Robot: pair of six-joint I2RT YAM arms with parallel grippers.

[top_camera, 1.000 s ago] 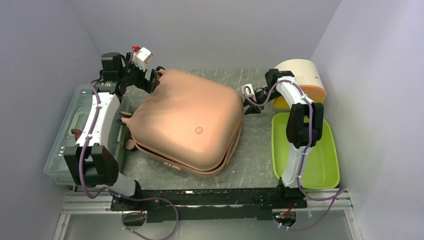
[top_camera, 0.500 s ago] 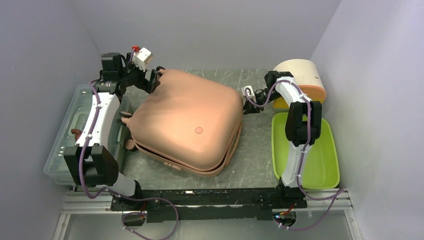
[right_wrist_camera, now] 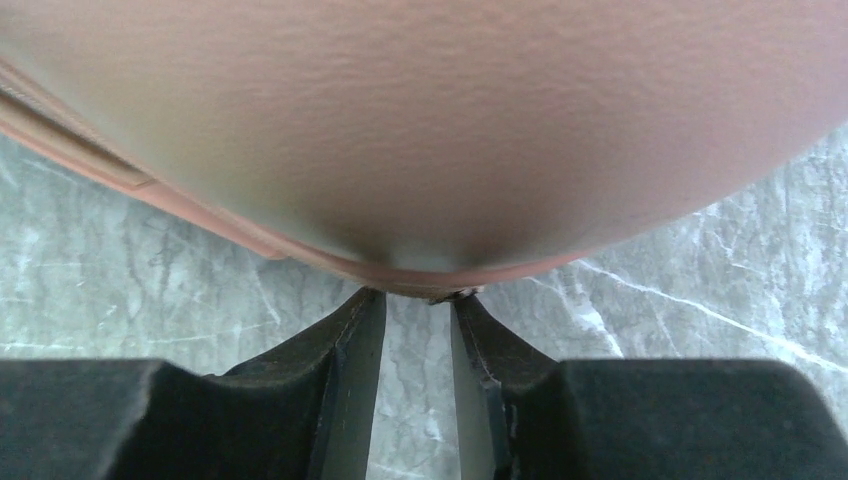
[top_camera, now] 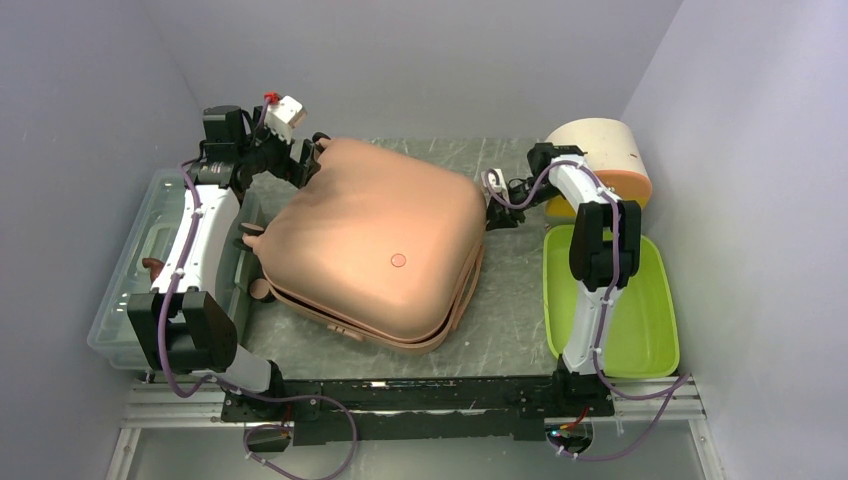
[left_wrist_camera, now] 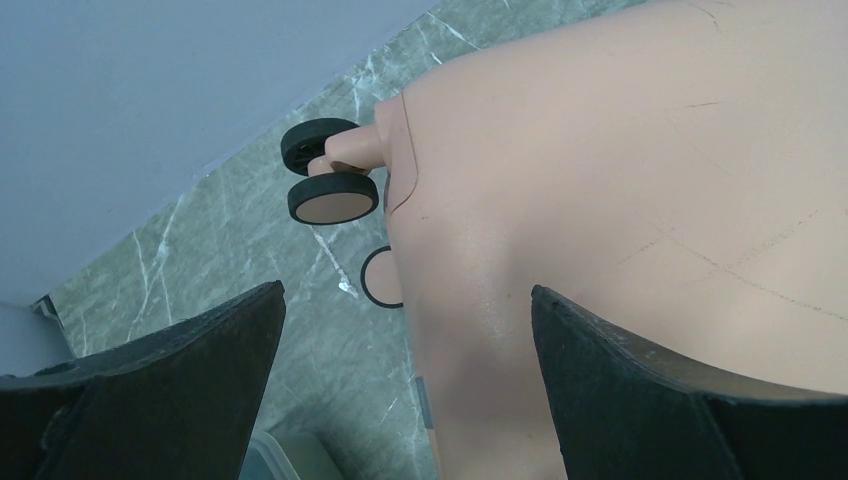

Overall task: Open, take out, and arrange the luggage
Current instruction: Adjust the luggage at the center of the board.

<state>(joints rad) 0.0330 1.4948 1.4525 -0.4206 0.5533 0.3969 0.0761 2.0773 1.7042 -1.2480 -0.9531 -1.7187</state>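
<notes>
**Item: luggage (top_camera: 370,250).** A pink hard-shell case lies flat and partly unzipped at the middle of the table (top_camera: 510,300). Its two shells stand slightly apart along the front and right side, and we see no lining. A clear bin (top_camera: 125,300) sits at its nine o'clock, and a green tray (top_camera: 640,330) between three and four o'clock.

**Step in hand.** We judge this to be the opening, already under way: the zip is partly undone along the seam. Nothing is out yet.

**Right gripper (right_wrist_camera: 418,295).** It is at the case's two o'clock corner, with the arm reached forward and bent inward. The fingers are level with the table and narrowed to a slim gap, tips against the seam rim. We cannot tell whether they pinch a zip pull.

**Left gripper (left_wrist_camera: 402,292).** It is at eleven o'clock, beside the wheels (left_wrist_camera: 325,185), tilted down over the shell. The jaws are spread wide and hold nothing.

**Next move.** We reckon the right needs a sure hold on the pull. It then needs a run along the seam while the left steadies the shell.
</notes>
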